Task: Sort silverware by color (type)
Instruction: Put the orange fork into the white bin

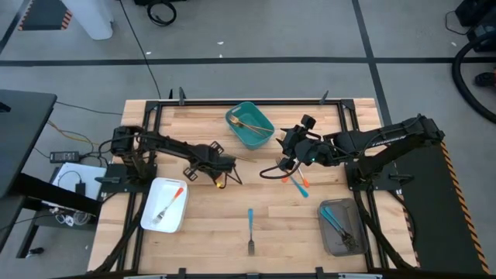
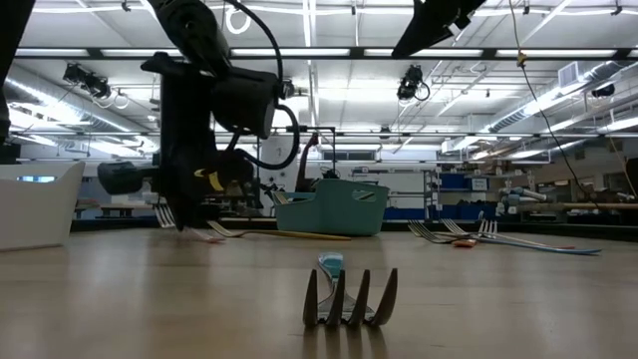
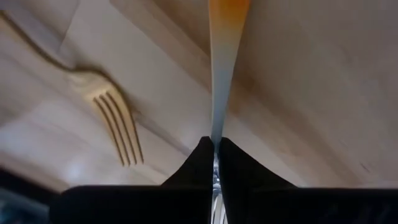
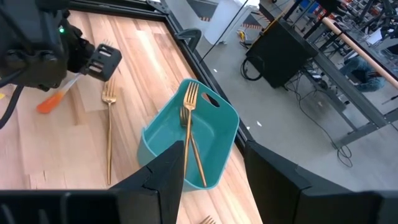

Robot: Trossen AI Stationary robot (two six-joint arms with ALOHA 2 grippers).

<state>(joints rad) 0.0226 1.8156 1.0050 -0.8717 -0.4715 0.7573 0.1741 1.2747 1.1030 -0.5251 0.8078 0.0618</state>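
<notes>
Table (image 1: pixel 271 225) of pale wood carries a teal bin (image 1: pixel 249 125) holding two gold forks (image 4: pixel 191 134). Left gripper (image 1: pixel 225 177), mid-table, pinches an orange-handled fork (image 3: pixel 222 68) tight; right gripper (image 1: pixel 288 159) hovers nearby, partly open, empty.

no readable text, no labels, no brand marks, no numbers, no signs on anything in any view
</notes>
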